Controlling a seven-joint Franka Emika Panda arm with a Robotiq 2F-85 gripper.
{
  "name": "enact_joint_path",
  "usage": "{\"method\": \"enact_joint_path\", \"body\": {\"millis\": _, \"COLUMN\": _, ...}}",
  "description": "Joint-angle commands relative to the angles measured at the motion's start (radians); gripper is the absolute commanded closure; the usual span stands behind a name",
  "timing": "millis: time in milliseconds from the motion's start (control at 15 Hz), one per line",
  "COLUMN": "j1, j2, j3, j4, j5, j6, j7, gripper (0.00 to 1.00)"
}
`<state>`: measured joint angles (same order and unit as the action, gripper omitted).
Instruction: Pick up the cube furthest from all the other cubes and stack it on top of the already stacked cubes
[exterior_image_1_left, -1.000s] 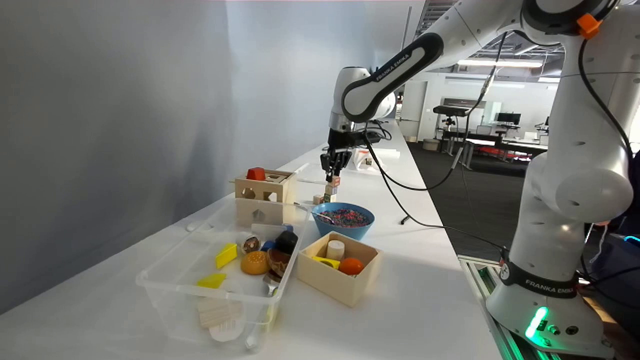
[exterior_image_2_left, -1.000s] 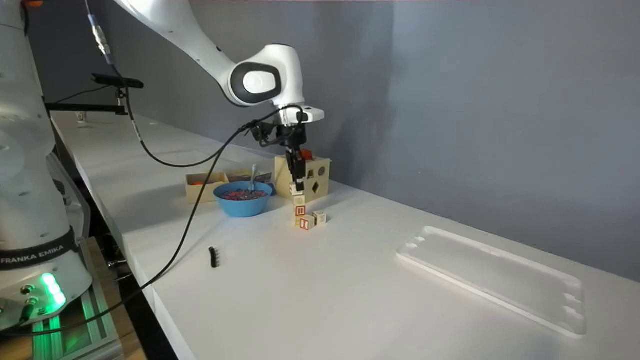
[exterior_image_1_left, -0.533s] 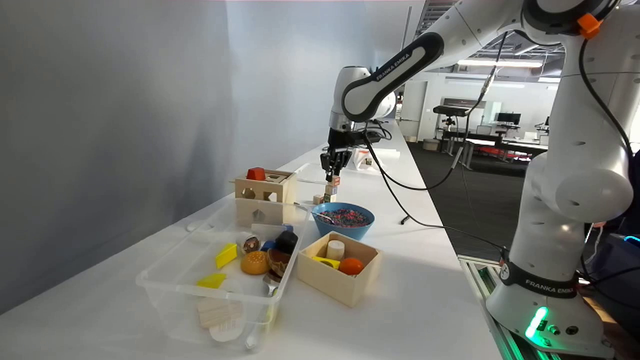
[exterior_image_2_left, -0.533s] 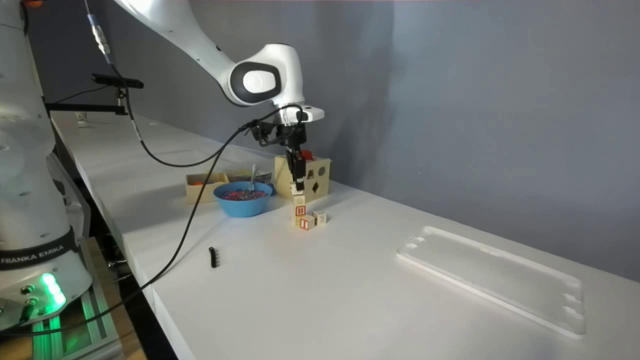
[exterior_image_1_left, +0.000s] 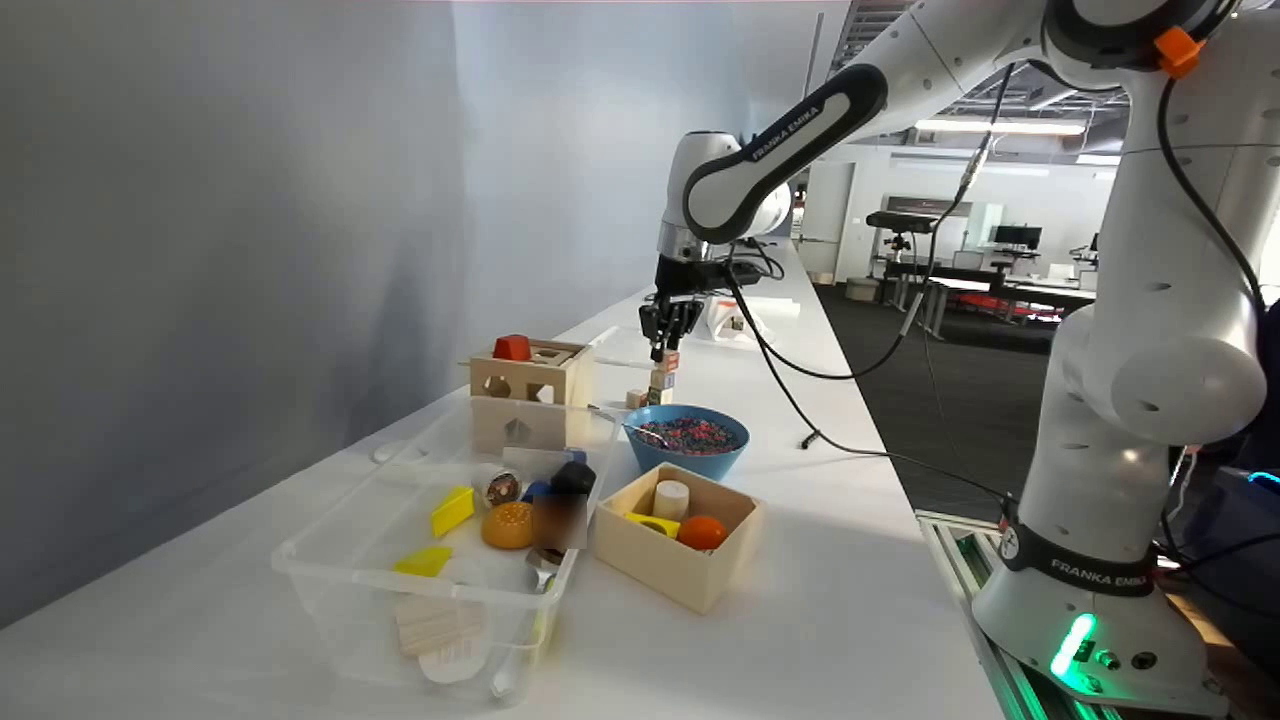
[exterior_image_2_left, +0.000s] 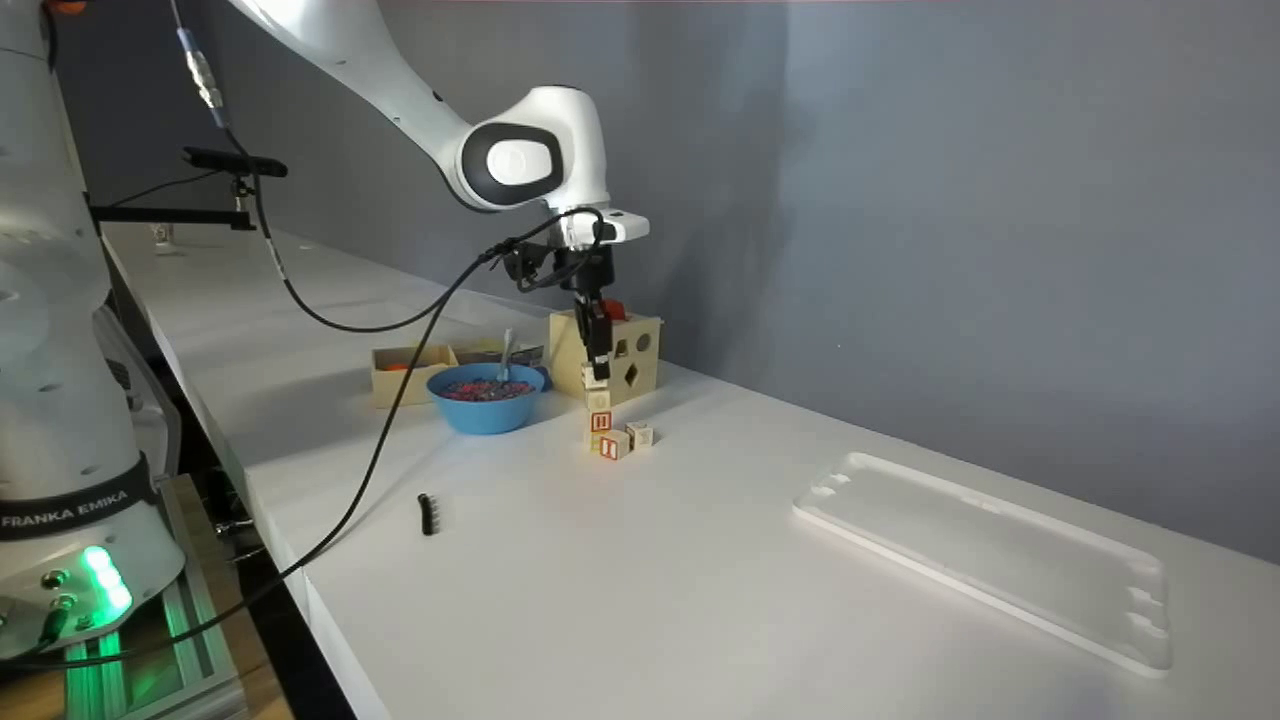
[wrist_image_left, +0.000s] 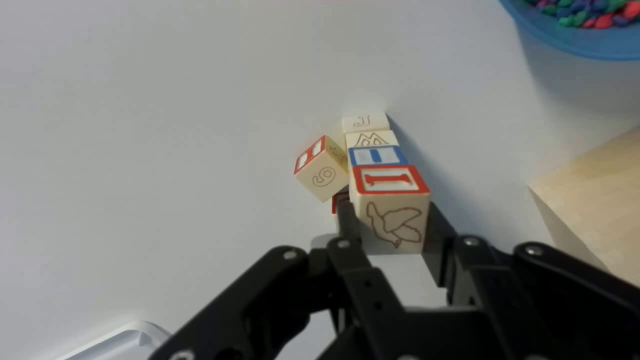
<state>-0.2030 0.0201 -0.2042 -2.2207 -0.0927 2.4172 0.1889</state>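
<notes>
Okay, going left to right in the wrist view: a white plastic tray is poking a corner in, lying on the bench. Next, a numbered cube is sitting just beside the stack, and another cube is showing only partly. Then the fingers are pinching the bird cube from both sides, spanning just its width, right over the stack; honestly, I'm not making out whether the two are touching. Further right, a blue bowl is standing near a wooden box.
</notes>
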Motion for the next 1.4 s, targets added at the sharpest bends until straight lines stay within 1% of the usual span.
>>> {"method": "enact_joint_path", "body": {"millis": 0, "j1": 0.003, "j2": -0.001, "j3": -0.001, "j4": 0.001, "j5": -0.038, "j6": 0.009, "j7": 0.041, "gripper": 0.91}}
{"method": "enact_joint_path", "body": {"millis": 400, "j1": 0.002, "j2": 0.006, "j3": -0.002, "j4": 0.006, "j5": -0.051, "j6": 0.009, "j7": 0.054, "gripper": 0.91}}
{"method": "enact_joint_path", "body": {"millis": 1333, "j1": 0.003, "j2": 0.015, "j3": -0.001, "j4": 0.004, "j5": -0.041, "j6": 0.021, "j7": 0.048, "gripper": 0.91}}
